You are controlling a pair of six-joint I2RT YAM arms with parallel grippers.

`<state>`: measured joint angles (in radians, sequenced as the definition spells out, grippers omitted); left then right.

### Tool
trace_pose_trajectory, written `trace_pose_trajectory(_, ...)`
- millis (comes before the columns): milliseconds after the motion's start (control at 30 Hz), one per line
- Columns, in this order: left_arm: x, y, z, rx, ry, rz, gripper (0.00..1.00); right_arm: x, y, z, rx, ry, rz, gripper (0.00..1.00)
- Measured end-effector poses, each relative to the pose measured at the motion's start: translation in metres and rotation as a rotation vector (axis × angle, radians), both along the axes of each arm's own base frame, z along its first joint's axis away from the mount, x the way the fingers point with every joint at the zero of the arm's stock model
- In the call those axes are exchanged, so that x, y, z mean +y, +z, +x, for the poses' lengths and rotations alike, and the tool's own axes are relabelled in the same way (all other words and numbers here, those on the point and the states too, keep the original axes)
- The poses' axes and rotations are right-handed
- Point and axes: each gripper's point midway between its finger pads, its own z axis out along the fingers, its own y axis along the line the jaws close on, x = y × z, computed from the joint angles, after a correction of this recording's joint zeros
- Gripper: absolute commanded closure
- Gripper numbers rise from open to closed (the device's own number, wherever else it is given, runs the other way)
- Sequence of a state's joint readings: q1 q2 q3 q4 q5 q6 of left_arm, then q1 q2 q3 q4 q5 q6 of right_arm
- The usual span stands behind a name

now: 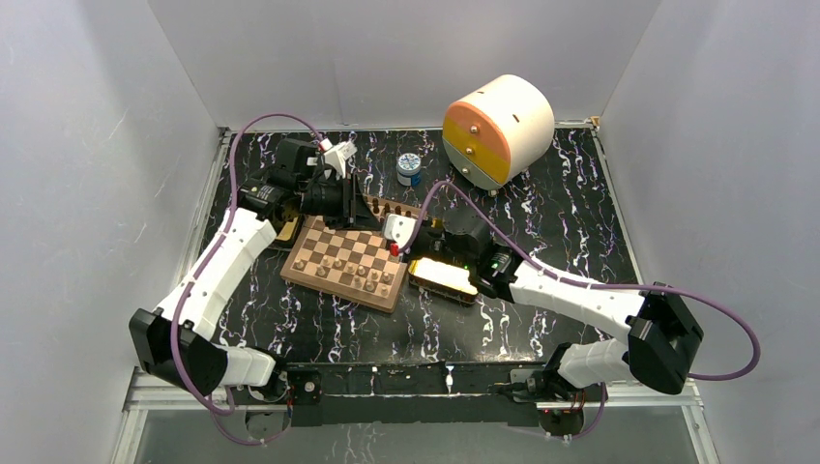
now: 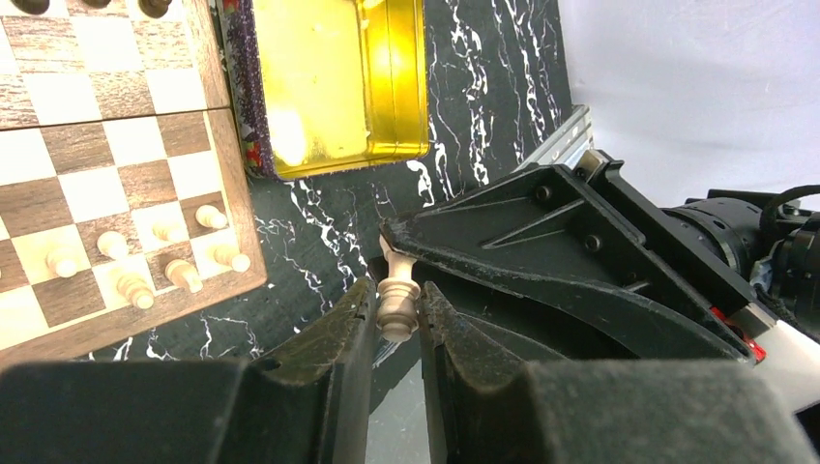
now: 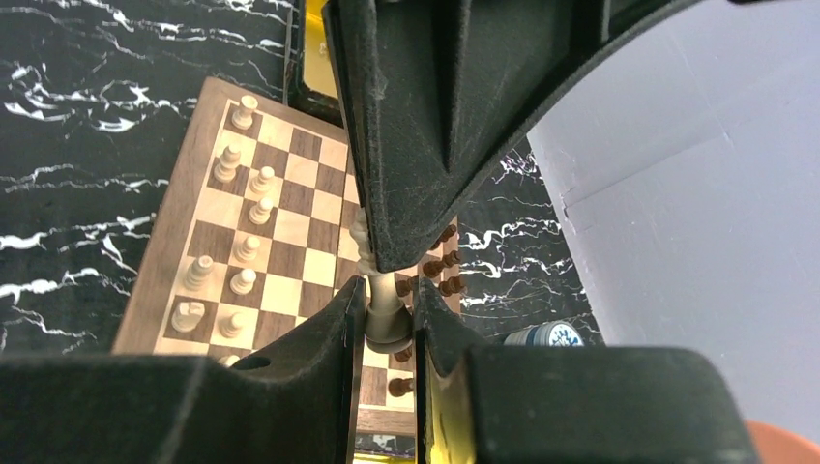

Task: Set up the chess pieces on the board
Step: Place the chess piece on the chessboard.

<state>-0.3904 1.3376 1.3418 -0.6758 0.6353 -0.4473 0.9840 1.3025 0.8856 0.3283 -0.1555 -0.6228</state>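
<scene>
Pinching one pale tan wooden chess piece (image 2: 397, 314) from two sides, the left tool (image 2: 395, 290) and the right tool (image 3: 386, 288) each have their fingers pressed onto it, near the far right corner of the square wooden chessboard (image 2: 230, 174). Only the wrist views show this shared grip; from overhead the tools themselves hide the piece. The right wrist view adds other pale pieces (image 3: 242, 246) standing on the squares and dark brown pieces (image 3: 440, 266) clustered at the far edge. A shiny gold rectangular tray (image 2: 338, 87) lies just beside the board on the black marbled surface (image 1: 541, 213).
</scene>
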Motion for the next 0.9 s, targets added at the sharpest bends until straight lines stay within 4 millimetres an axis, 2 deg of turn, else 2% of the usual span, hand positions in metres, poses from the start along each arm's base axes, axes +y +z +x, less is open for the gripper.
trace_pose_trajectory(267, -0.004, 0.014, 0.008, -0.056, 0.018, -0.04, 0.67, 0.001, 0.001, -0.002, 0.074, -0.019, 0.047, 1.0)
trace_pose_trajectory(600, -0.003, 0.017, 0.014, -0.087, 0.039, -0.038, 0.64, 0.0, 0.0, 0.0, 0.119, -0.05, 0.075, 1.0)
trace_pose_trajectory(900, 0.0, 0.01, 0.015, -0.087, 0.053, -0.015, 0.67, 0.0, 0.0, 0.007, 0.162, -0.099, 0.11, 1.0)
